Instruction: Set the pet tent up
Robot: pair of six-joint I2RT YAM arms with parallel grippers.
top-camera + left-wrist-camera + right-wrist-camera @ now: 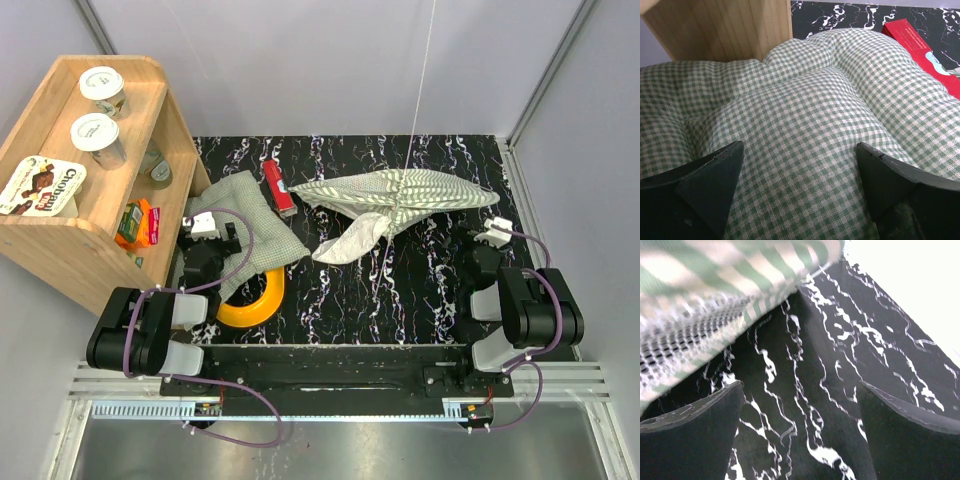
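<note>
Two grippers appear, each with its jaws spread wide and nothing held between them. We see the left gripper (pixel 799 160) set low over the checked cushion (pixel 830 110), its dark fingers (pixel 705 190) framing the padded fabric; we cannot tell whether they touch it. We see the right gripper (pixel 800 400) above bare table (pixel 400 290), black with white veining, with a striped and meshed edge of the pet tent (pixel 400 195) just beyond its left finger.

We take the pet tent as our landmark. It lies collapsed flat on the table, a long striped shape with a pale fold trailing from its near side. The right gripper sits just beside its right end. The left gripper is well off to its left, with the checked cushion filling the space between and nearly reaching the tent's near fold. A red box (pixel 278 187) lies just off the tent's left tip, against the cushion's far edge. A yellow ring (pixel 255 300) lies nearer than the tent and to its left, partly under the cushion. Farthest left of the tent stands a wooden shelf (pixel 60 250) bearing two lidded cups (pixel 100 85).
</note>
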